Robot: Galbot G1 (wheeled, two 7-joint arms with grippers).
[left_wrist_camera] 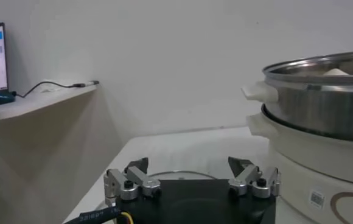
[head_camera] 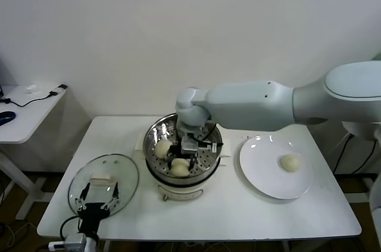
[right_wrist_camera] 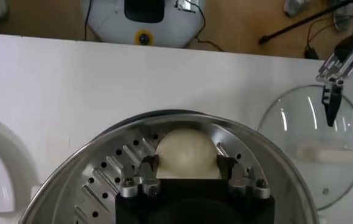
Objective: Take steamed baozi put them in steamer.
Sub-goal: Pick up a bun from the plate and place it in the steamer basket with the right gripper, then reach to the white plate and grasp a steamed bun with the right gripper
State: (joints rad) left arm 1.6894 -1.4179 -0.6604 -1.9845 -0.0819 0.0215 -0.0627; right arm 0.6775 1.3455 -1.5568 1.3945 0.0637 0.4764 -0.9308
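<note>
Right claw inside steamer, fingers apart around a bun. Left claw apart, idle over bench.

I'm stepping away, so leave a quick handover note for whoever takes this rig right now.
Right gripper: inside the steamer, fingers on either side of a baozi resting on the tray; grip unclear.
Left gripper: open, idle above the glass lid at the table's left.
Done: three baozi in the steamer, counting that one.
Left: one baozi on the white plate; free the right gripper and fetch it.
</note>
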